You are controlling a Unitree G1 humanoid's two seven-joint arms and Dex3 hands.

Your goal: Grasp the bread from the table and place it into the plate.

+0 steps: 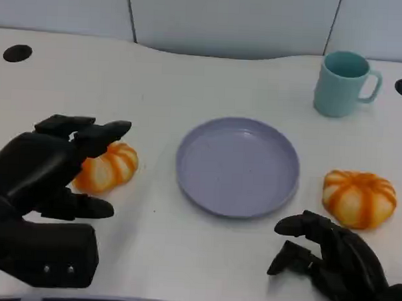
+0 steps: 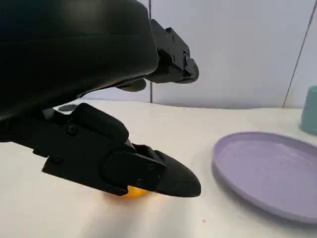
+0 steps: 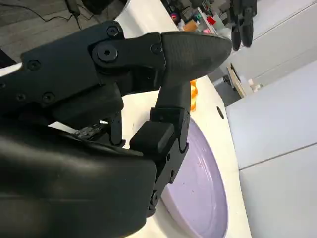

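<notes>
- Hovering over one bread roll (image 1: 110, 168) on the white surface (image 1: 183, 256), our left hand (image 1: 43, 173) has its fingers (image 1: 112, 130) spread above it, closed on nothing.
- We see a second bread roll (image 1: 359, 197) right of the purple plate (image 1: 237, 167), apart from it.
- Our right hand (image 1: 333, 263) sits low near that roll, fingers loosely curled and apart, holding nothing.
- A teal mug (image 1: 344, 83) stands behind the plate to the right, well apart from both hands.
- Between each roll and the plate we see only bare surface.
</notes>
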